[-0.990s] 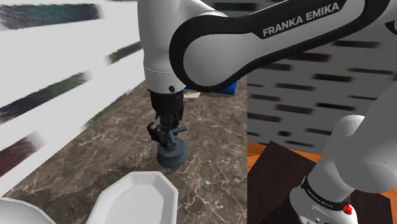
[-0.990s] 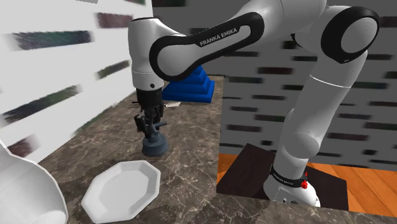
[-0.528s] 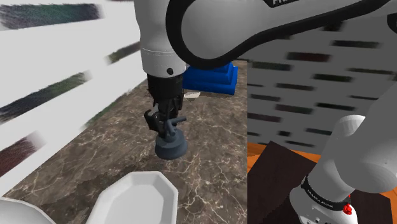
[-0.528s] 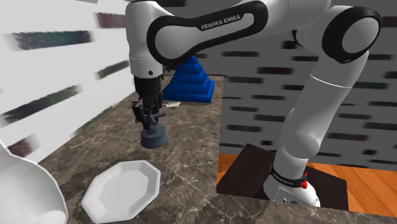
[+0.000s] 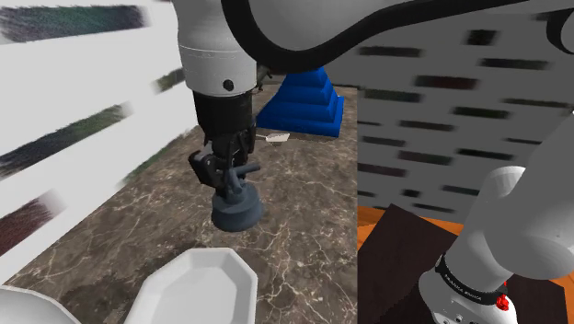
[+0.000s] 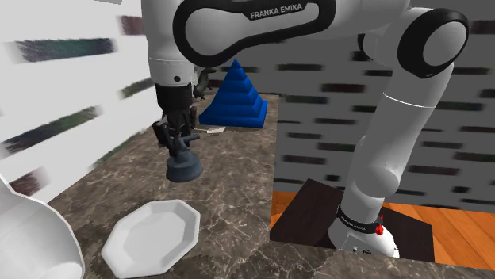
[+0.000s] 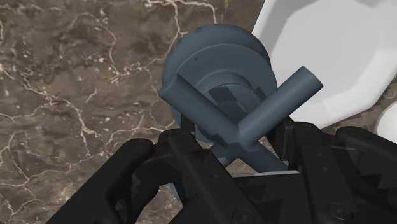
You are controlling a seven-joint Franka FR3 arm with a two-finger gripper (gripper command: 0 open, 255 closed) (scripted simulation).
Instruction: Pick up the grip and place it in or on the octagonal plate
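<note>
Grip (image 5: 236,208) held aloft, mid-task. Black jaws were clenched on the cross-bar handle of the dark blue-grey grip, w/ its round base hanging below them. The wrist view showed the bars pinched btw. the two fingers (image 7: 127,184) and the base facing the surface.

The grip hung over the middle of the brown marbled surface (image 5: 308,216), apparently clear of it, i.e. not resting. It was btw. the blue stepped pyramid (image 5: 308,99) at the far end and the white octagonal plate (image 5: 198,287) by the near edge. The plate lay flat and bare, near the grip but not under it; in the wrist view part of the plate showed just past the base. A white rounded object (image 5: 18,308) sat at the near corner on the wall side, beside the plate.

Progress (est.): pick-up done and grasp looked firm; carry to plate not complete. Left to do: bring grip over plate centre, lower till base sits on it, release, withdraw. Main care: the wide base should land inside the plate's rim, not astride it.
</note>
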